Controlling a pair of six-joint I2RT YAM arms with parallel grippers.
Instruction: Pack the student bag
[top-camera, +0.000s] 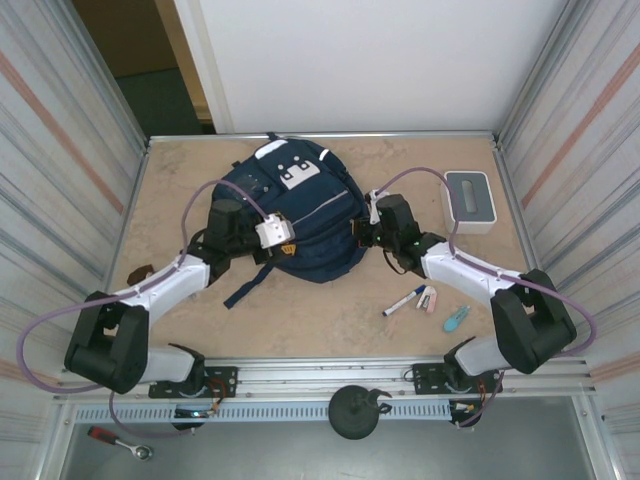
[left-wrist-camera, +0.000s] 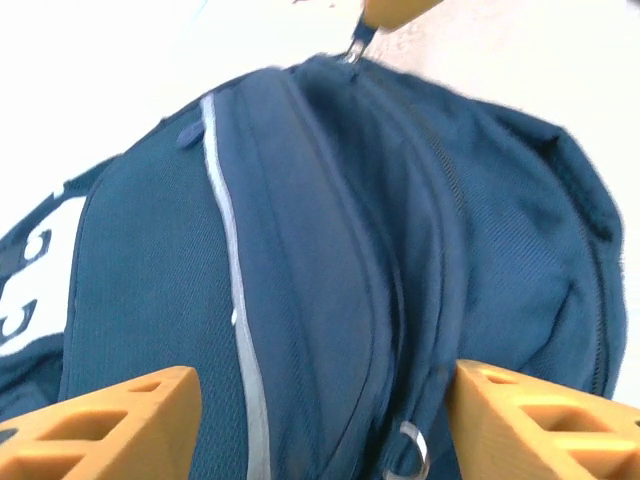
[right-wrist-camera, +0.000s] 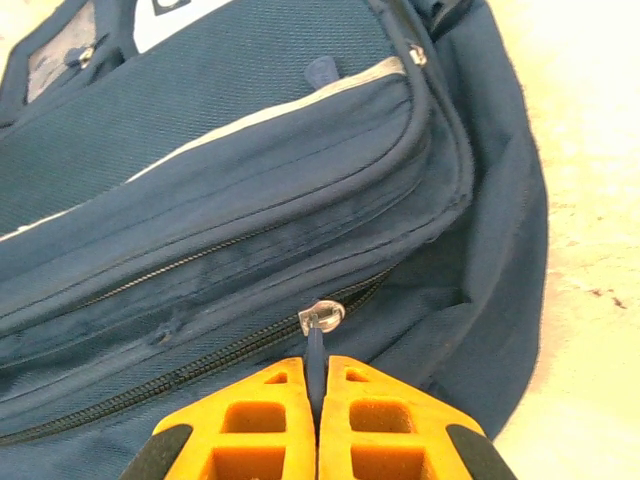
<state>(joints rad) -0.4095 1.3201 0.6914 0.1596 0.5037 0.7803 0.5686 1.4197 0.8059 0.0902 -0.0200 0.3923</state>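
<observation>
The right claw is clenched on a zip pull of the bag, which spreads out ahead of its tips. The left claw is released, its fingers wide apart with bag fabric between them. The bag lies on the table between both claws. A marker lies on the near side of the right one.

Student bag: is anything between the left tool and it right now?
Nothing visible. The left tool has its fingers open, straddling the student bag fabric directly, beside a metal zipper ring.
</observation>
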